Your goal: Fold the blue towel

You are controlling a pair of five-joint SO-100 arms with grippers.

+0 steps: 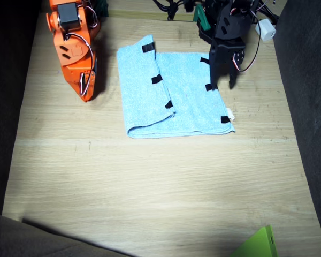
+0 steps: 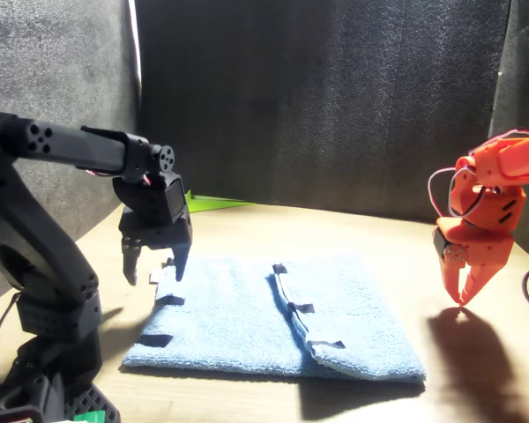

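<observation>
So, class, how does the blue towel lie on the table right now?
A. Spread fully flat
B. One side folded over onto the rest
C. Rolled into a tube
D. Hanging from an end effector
B: the blue towel lies on the table with one side flap doubled over, its black-stripped edge running down the middle.

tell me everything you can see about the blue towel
The blue towel is light sky-blue terry cloth lying flat on the wooden table, partly folded: the side nearer the right arm is doubled over onto the middle, its edge running across the cloth. Short black strips mark that folded edge and the opposite edge, where a small white tag sticks out. The left claw hangs open just above the tagged edge; whether it touches is unclear. The right claw is clear of it.
</observation>
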